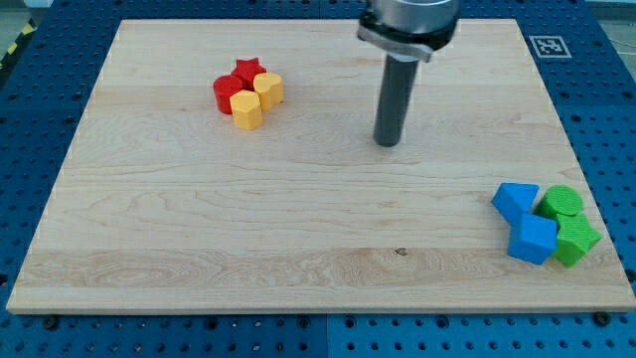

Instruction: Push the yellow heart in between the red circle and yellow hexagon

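Note:
The yellow heart (pixel 245 109) lies at the view's upper left, with the red circle (pixel 227 92) off to its left and touching the yellow hexagon (pixel 268 88) on its lower left. A red star (pixel 248 71) sits just above them, touching the group. My tip (pixel 387 142) stands on the board well to the right of this cluster, about a quarter of the board's width away, touching no block.
At the view's lower right a cluster holds two blue blocks (pixel 516 200) (pixel 534 239), a green circle (pixel 562 202) and a green block (pixel 575 240). The wooden board (pixel 298 239) rests on a blue pegboard table.

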